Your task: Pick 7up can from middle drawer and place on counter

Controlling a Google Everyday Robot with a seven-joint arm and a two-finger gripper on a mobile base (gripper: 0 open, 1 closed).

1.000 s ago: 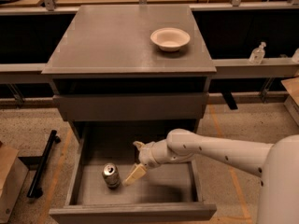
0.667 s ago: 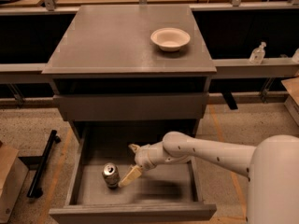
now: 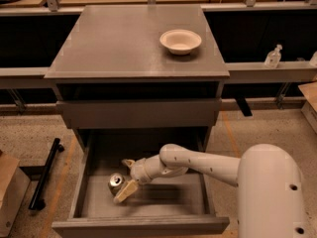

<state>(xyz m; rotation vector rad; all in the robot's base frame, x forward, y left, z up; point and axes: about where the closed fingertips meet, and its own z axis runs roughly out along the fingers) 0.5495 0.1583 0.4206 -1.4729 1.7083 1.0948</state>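
Observation:
The 7up can (image 3: 115, 182) stands upright on the floor of the open middle drawer (image 3: 148, 202), near its left side. Its silver top faces up. My gripper (image 3: 126, 177) is down inside the drawer, right beside the can on its right. It is open: one pale finger (image 3: 124, 191) reaches in front of the can and the other sits behind it. The can is at the mouth of the gap. The counter (image 3: 119, 43) is the grey top slab of the cabinet above.
A white bowl (image 3: 181, 40) sits on the counter at the back right. A closed drawer front (image 3: 138, 114) overhangs the rear of the open drawer. A black bar (image 3: 45, 173) and a box (image 3: 10, 192) lie on the floor to the left.
My gripper and arm have moved left across the drawer, closing the gap to the can. The can has not moved.

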